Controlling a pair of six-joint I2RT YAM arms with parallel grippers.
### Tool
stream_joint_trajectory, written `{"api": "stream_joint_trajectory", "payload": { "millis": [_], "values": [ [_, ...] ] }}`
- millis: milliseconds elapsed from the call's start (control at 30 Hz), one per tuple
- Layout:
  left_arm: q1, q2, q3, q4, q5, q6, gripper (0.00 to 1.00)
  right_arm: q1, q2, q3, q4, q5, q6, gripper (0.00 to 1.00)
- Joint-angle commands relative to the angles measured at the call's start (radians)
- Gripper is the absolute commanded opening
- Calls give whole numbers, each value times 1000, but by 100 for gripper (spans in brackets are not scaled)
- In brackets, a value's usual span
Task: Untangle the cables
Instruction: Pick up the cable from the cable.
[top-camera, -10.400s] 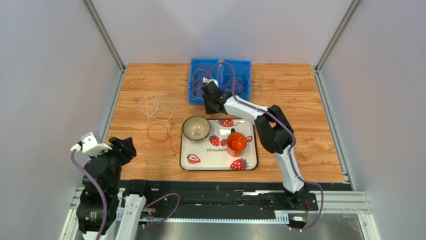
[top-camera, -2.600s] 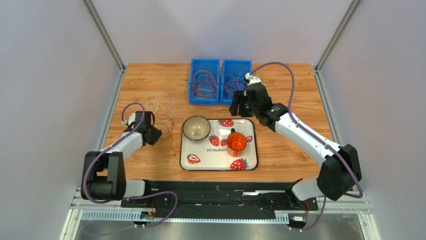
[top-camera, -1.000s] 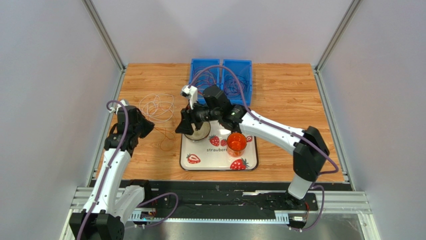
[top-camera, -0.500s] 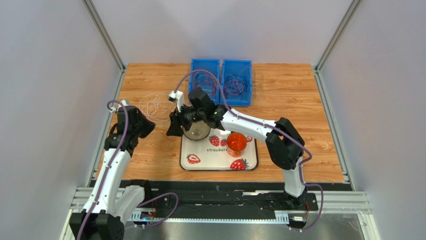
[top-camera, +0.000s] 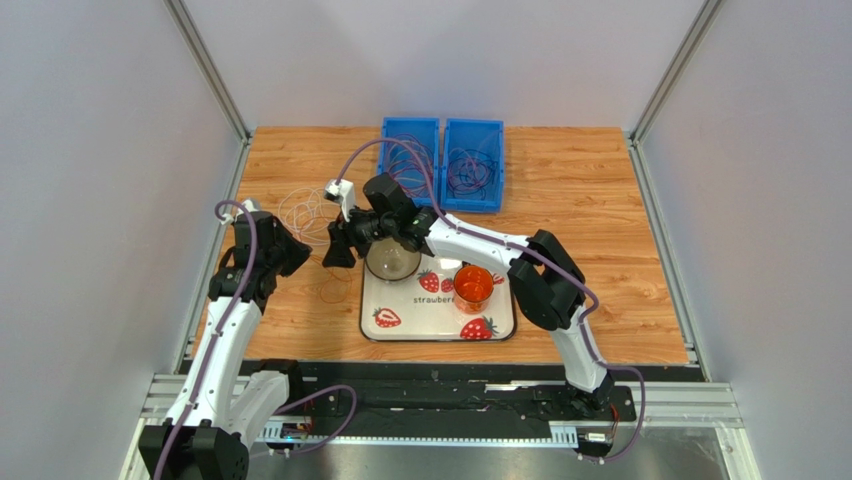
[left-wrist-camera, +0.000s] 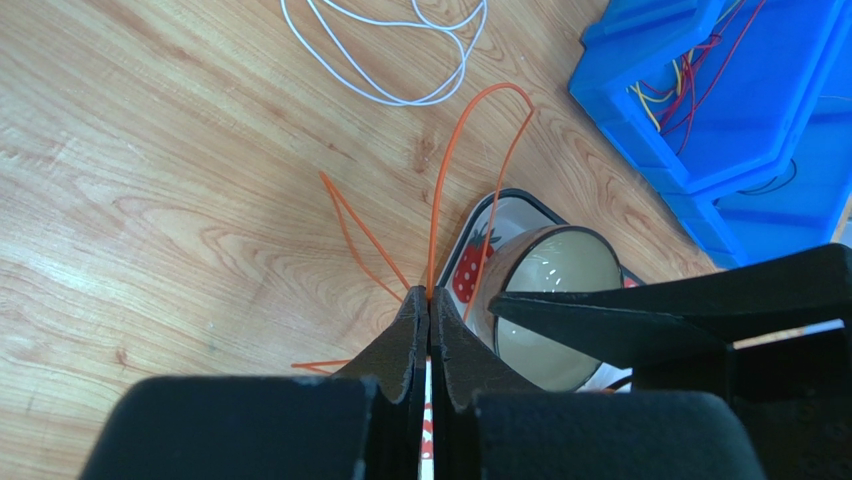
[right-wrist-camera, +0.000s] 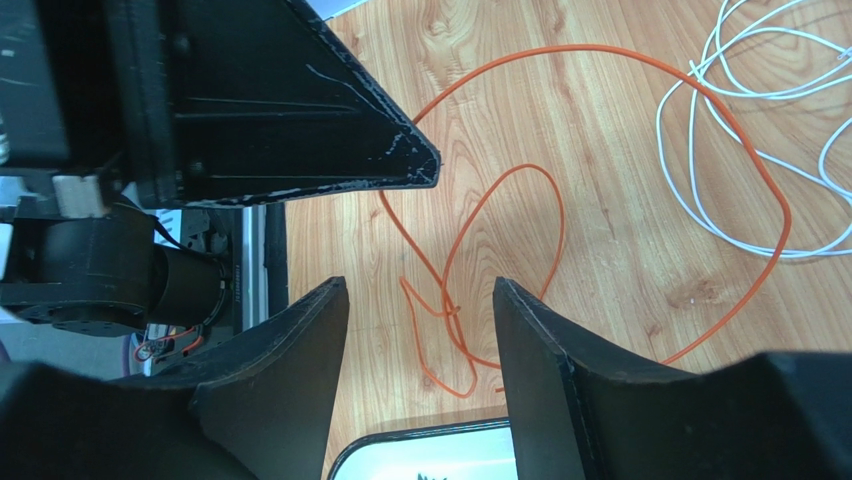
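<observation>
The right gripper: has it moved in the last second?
Yes. The right gripper has moved left: a second ago it hung over the left edge of the strawberry tray; now it is past that edge.

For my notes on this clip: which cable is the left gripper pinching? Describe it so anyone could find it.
On the wooden table, look just left of the strawberry tray. A thin orange cable sprawls there in loose loops, one strand pinched in the shut left gripper. Its colour separates it from the white cable coiled just beyond it.
</observation>
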Motion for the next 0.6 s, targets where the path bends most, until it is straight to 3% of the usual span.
{"api": "stream_joint_trajectory", "payload": {
  "millis": [0, 567],
  "values": [
    [4, -3, 18, 13, 20, 19, 0, 5, 28, 57, 9, -8, -34, 58],
    [4, 6, 18, 18, 26, 21, 0, 13, 66, 42, 35, -33, -8, 45]
  ]
}}
